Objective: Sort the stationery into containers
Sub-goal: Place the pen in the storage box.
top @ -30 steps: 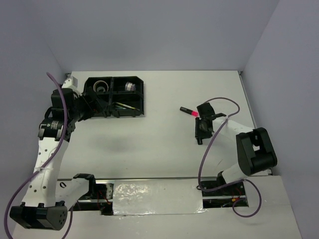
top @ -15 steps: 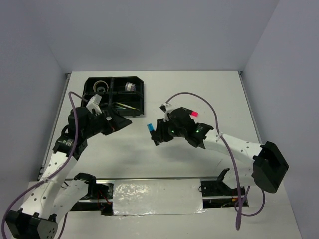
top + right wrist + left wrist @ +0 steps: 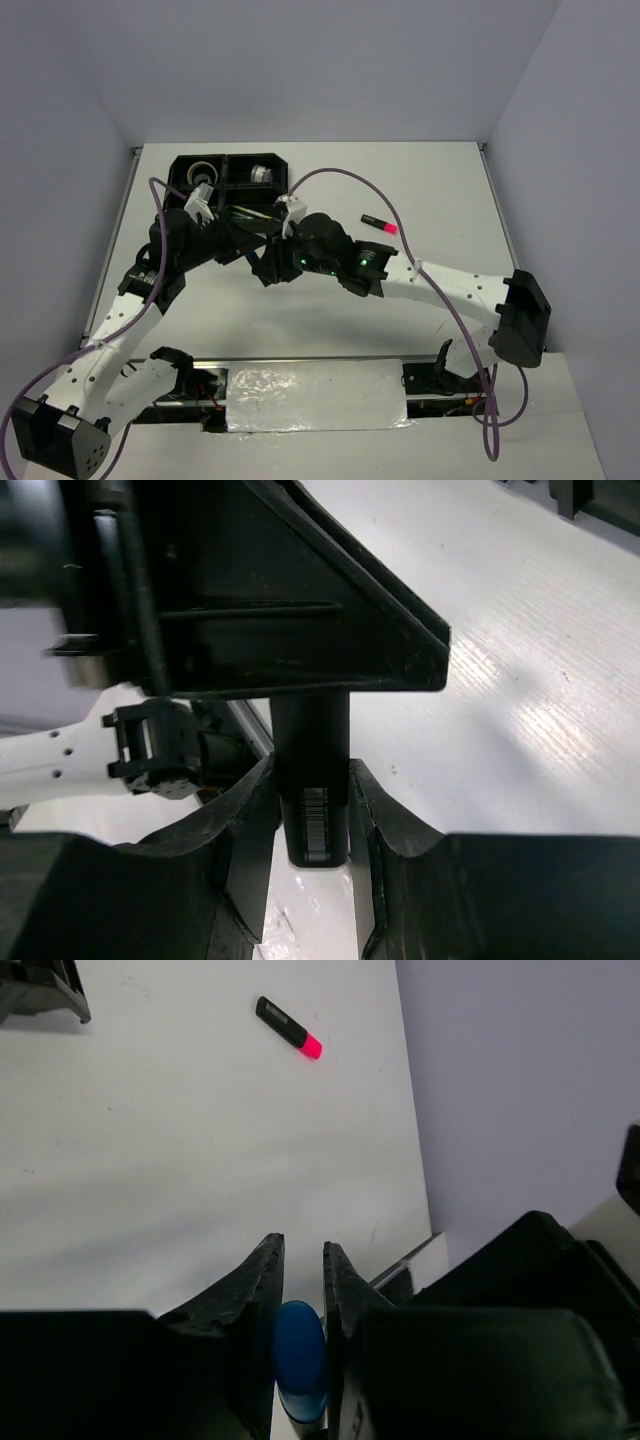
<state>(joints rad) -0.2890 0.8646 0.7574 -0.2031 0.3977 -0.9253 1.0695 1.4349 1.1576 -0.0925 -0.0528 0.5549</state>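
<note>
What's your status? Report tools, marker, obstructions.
Left tool, right tool both shut on blue marker. Pink marker loose on table. No obstruction seen.

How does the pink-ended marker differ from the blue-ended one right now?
The pink-ended marker lies flat on the table, untouched; the blue-ended marker is held by both arms, left gripper on its cap, right gripper on its barrel. End colour: pink on the first, blue on the second. Both have black bodies.
</note>
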